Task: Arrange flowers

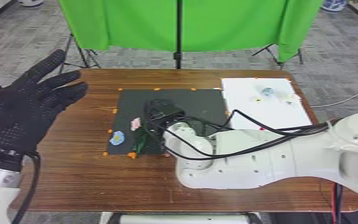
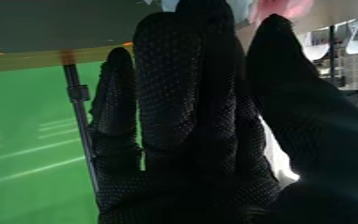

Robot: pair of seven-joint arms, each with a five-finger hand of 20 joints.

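Observation:
In the head view my right hand (image 1: 164, 111) is low over the black mat (image 1: 175, 94). Beside it lie a small pink piece (image 1: 135, 124) and a green stem-like piece (image 1: 141, 142), partly covered by the arm and cables. A blue and white piece (image 1: 117, 138) lies at the mat's left edge. In the right wrist view the right hand (image 2: 171, 110) has straight fingers, with the thumb apart. Something pink (image 2: 284, 7) shows beyond the thumb tip; whether they touch, I cannot tell. My left hand (image 1: 26, 107) is open over the table's left side.
A white sheet (image 1: 286, 117) with small blue and yellow pieces (image 1: 268, 92) lies at the right of the brown table (image 1: 64, 185). Small orange bits dot the mat's border. Black cables run along the right arm. A green cloth hangs behind the table.

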